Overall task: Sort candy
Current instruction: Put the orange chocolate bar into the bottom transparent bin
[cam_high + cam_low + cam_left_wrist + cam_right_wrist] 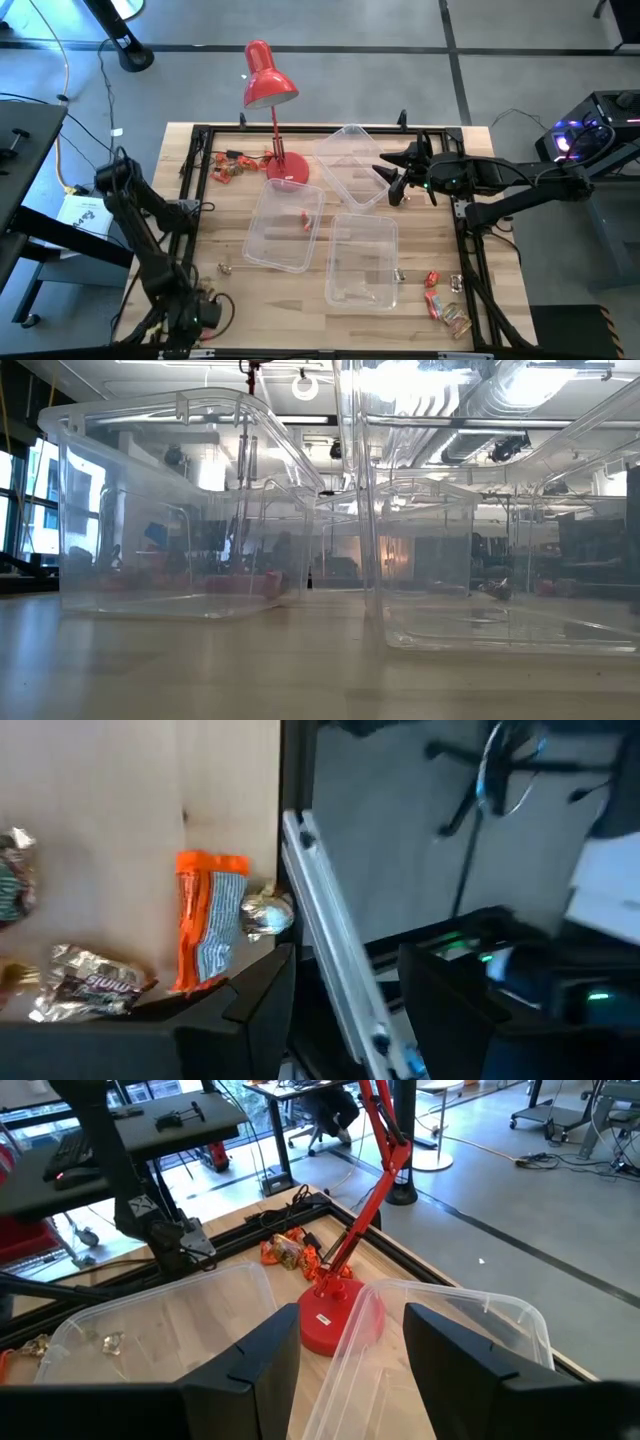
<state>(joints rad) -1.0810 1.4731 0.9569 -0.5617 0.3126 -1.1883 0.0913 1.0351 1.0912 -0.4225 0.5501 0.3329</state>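
We judge the candy (445,305) light, small and crinkly: slick foil that can skate off a fingertip, soft enough to dent. The flat orange packet (208,920) is best pinched across its narrow middle, the foil ball (266,912) around its belly.

The left gripper (345,980) sits low at the table's edge with its fingers (255,995) apart and nothing between them; the orange packet, foil ball and a silver bar (90,982) lie just beyond one fingertip. The right gripper (350,1345) hangs over the tubs (350,165), fingers apart and empty, with more candy (285,1250) well ahead by the lamp (268,85).

One red piece (305,218) already lies in a tub. The low view shows tubs, table and ceiling; a blurred red piece and a small foil piece show through the tub walls, and wrapper print is unreadable.
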